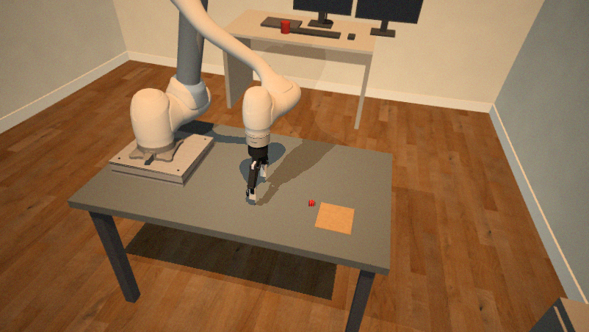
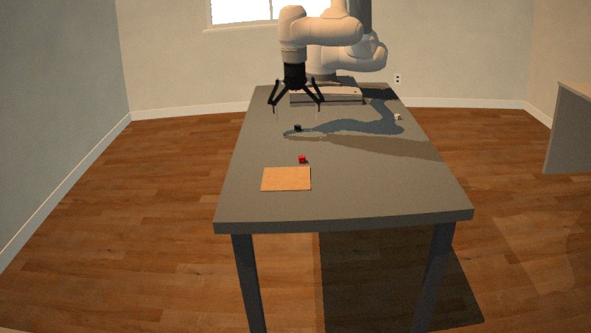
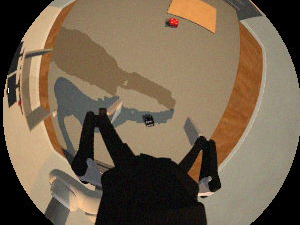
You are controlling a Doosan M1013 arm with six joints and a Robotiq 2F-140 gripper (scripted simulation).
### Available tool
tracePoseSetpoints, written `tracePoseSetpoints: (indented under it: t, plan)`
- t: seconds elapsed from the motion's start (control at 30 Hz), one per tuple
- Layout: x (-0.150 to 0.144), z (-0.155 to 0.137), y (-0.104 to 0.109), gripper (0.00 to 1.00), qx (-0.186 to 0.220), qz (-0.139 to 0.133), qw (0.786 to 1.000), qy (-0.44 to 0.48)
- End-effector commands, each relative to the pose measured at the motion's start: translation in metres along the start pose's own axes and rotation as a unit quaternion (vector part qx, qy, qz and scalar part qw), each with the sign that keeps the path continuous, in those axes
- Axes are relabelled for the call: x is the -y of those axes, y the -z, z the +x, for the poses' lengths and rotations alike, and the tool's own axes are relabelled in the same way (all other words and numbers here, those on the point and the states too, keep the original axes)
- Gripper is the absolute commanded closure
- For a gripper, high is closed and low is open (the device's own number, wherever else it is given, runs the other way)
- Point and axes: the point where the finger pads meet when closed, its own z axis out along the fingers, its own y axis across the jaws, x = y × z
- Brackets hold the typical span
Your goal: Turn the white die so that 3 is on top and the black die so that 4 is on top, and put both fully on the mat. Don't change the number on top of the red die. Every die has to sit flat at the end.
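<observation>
My gripper [image 1: 258, 187] [image 2: 296, 111] [image 3: 154, 114] is open and points down above the table, with nothing held. The black die [image 2: 297, 128] [image 3: 148, 120] rests on the table below, between the spread fingers in the wrist view. Several white pips show on it, too small to count surely. It is not made out in the top view. The white die [image 2: 397, 116] is near the table's far right edge in the exterior view; its number is unreadable. The red die [image 1: 311, 203] [image 2: 301, 159] [image 3: 173, 22] sits beside the orange-tan mat [image 1: 335, 218] [image 2: 285, 178] [image 3: 195, 13], off it.
The arm's base plate [image 1: 197, 159] [image 2: 326, 96] stands at one end of the grey table [image 1: 354, 172] [image 2: 364, 186]. The arm's shadow falls across the table. A separate desk [image 1: 346, 42] with monitors and a red cup [image 1: 285, 27] stands by the wall.
</observation>
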Motion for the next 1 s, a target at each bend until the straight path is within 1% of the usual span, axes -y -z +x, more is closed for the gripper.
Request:
tracePoseSetpoints:
  t: [0.0,0.3,0.37,0.57,0.7,0.87,0.97]
  plan:
    - [0.002,0.026,0.001,0.0,-0.001,0.002,1.0,-0.004]
    - [0.006,0.107,0.001,0.0,-0.001,0.002,1.0,-0.004]
    - [0.006,0.107,0.001,0.0,-0.001,0.002,1.0,-0.004]
    - [0.008,0.161,0.001,0.0,-0.001,0.002,1.0,-0.004]
    - [0.009,0.19,0.001,0.0,-0.001,0.002,1.0,-0.004]
    - [0.01,0.217,0.001,0.0,-0.001,0.002,1.0,-0.004]
    - [0.01,0.221,0.001,0.0,-0.001,0.002,1.0,-0.004]
